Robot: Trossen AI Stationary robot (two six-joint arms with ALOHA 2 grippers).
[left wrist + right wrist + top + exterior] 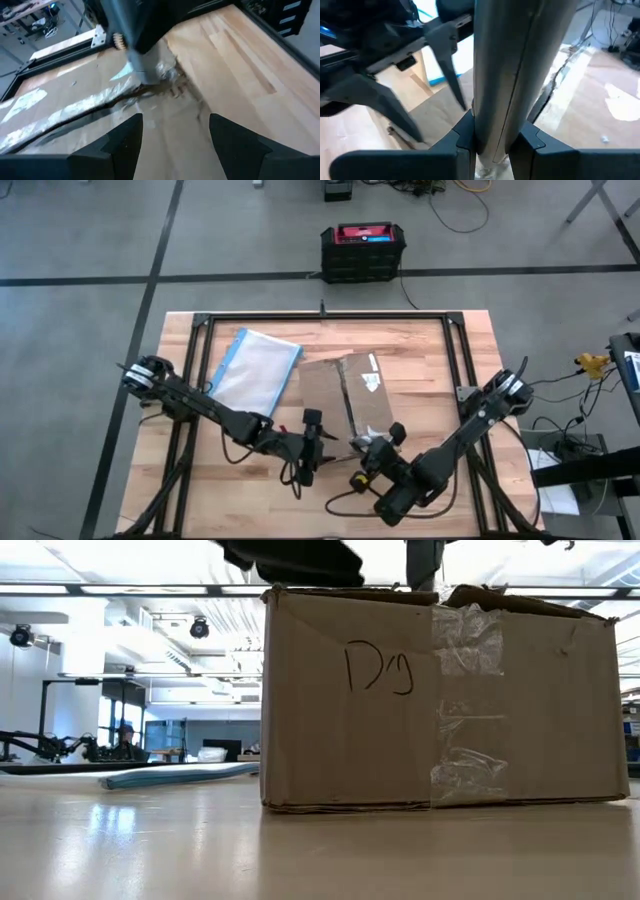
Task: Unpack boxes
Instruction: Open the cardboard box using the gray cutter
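One right gripper [492, 150] clamps grey tool [515, 75]; low view shows box [440, 700] lettering.

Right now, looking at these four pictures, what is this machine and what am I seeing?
It is a robot with two dark arms at a wooden table. One picture looks down from above, one looks level across the tabletop, and two come from cameras on the wrists. A brown cardboard box lies in the middle, with a clear blue-edged plastic bag beside it. The right gripper is clamped on a grey tool whose tip is at the box's tape. The left gripper is open above the box, holding nothing.
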